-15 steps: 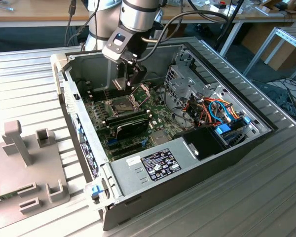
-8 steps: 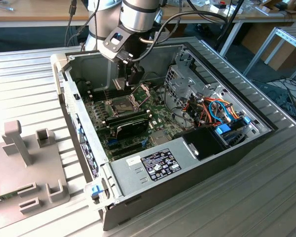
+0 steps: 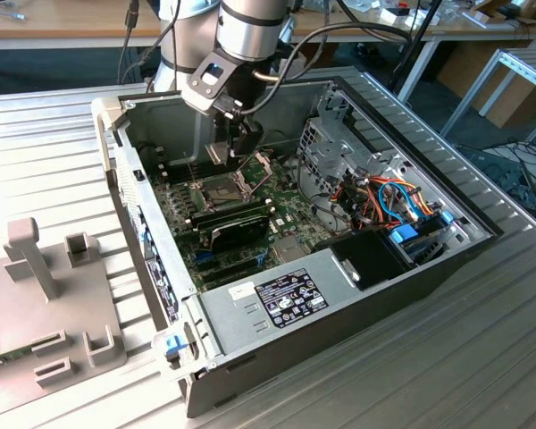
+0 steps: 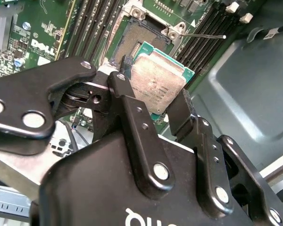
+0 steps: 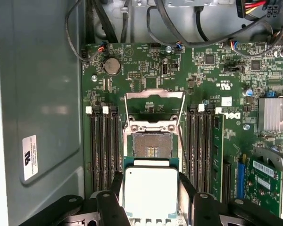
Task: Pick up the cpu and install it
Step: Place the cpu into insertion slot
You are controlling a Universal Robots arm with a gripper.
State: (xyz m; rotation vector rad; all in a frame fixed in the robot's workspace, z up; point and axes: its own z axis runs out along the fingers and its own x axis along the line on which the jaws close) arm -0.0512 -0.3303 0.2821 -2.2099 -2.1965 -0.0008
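The cpu (image 4: 161, 88) is a flat square chip with a dull silver top and a green rim. My gripper (image 4: 151, 92) is shut on it, one black finger on each of two opposite edges. In the first wrist view the cpu (image 5: 151, 192) hangs just short of the open dark socket (image 5: 152, 144), whose hinged metal frame (image 5: 154, 100) is folded back. In the exterior view my gripper (image 3: 236, 143) hovers inside the open computer case over the far end of the green motherboard (image 3: 286, 210), a little above and behind the socket (image 3: 213, 189).
Rows of memory slots (image 5: 102, 146) flank the socket on both sides. A long black module (image 3: 237, 228) lies in front of the socket. The case wall (image 3: 125, 170), drive cage (image 3: 335, 147), coloured cables (image 3: 389, 201) and power supply (image 3: 281, 295) hem the board in. A grey fixture (image 3: 49, 295) stands outside.
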